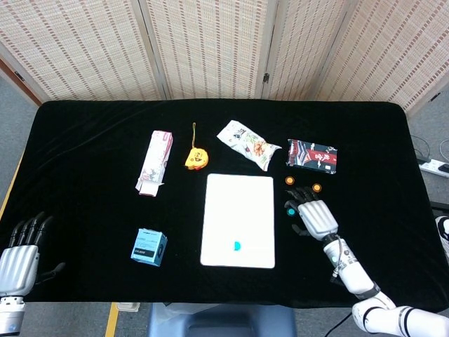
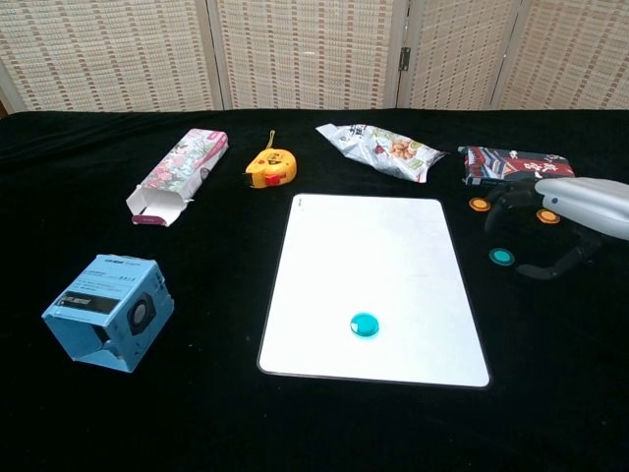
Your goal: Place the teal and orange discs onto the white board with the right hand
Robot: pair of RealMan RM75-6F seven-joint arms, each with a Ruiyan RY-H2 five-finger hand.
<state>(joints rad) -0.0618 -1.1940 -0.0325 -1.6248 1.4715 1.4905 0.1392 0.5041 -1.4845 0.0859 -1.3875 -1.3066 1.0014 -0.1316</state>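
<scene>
White board [image 1: 239, 210] sits centre-frame, long axis running top to bottom in the head view; blue box on the black table [image 1: 91, 210] to its left, bare table below; one teal disc [image 2: 365, 324] lies flat on the board near its lower edge. Right hand [image 1: 313, 214] hangs right of the board, fingers spread and curled over a second teal disc [image 2: 502, 257], holding nothing; disc sits under the fingertips, contact unclear. Orange discs [image 1: 290, 180] [image 1: 317, 187] lie just above the hand, off the board. Left hand [image 1: 17, 256] at lower-left corner, fingers apart.
</scene>
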